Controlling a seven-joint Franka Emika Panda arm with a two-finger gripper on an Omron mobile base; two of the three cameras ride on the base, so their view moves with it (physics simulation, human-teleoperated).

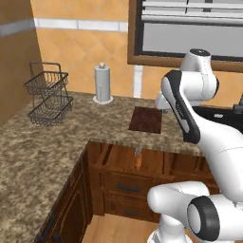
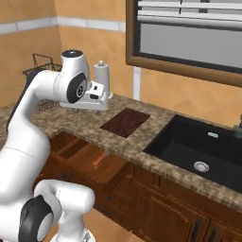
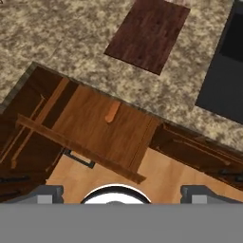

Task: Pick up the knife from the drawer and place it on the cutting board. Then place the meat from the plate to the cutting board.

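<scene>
While the drawer (image 3: 95, 128) is standing pulled out below the speckled granite counter (image 1: 42, 142), the knife (image 3: 112, 112) is lying on its wood floor, long axis running front to back, orange handle toward the drawer front, blade end tucked under the counter edge. Beyond the drawer, the cutting board (image 2: 125, 122) is lying flat on the counter. Right of the board, a black sink (image 2: 203, 149) is sitting. The gripper (image 3: 116, 192) is hovering above, fingers spread wide, holding nothing.
</scene>
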